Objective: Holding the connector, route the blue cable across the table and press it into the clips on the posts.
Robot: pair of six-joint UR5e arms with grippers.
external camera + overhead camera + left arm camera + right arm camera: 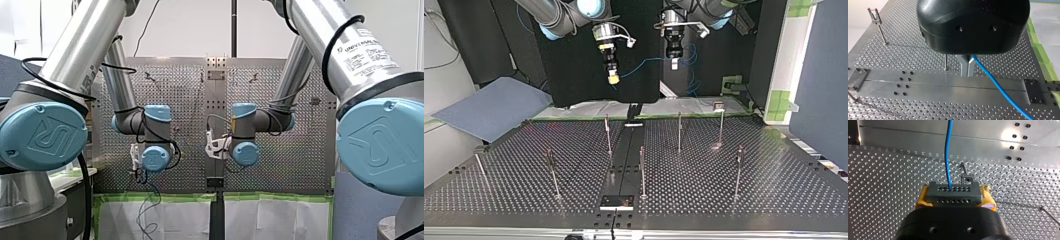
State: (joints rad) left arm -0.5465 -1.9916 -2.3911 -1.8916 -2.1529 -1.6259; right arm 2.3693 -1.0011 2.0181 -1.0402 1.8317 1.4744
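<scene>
Spanning the top view: perforated table (774, 190), with a plain metal strip (623, 162) down its middle from the arm-side edge to the opposite edge. A grey-blue sheet (489, 107) lies off the table's arm-side corner, at that view's left.

Both arms come in over the arm-side edge, right arm (549, 15) and left arm (709, 7). Their wrists point down and both tools hang well clear of the surface.

Thin upright posts (679, 132) stand scattered over both halves of the table, with small clips visible on top of several.

Right gripper (953, 195): yellow pads clamped on both ends of the grey connector (953, 190). The connector sits crosswise between them, two rows of holes facing out.

Left gripper (967, 73): black body, metal fingers pinched together on the blue cable (998, 86).

Cable location: it leaves the connector's hole face and runs through the air to the left gripper's fingers with a slight sag. From there it drops away in loose loops beyond the table's arm-side edge. All of it is off the table and well apart from every post.

In the left wrist view the fingers hang over the metal strip, and a post stands on the table below, close to the strip's edge. In the right wrist view a clip-topped post stands just ahead of the connector.
</scene>
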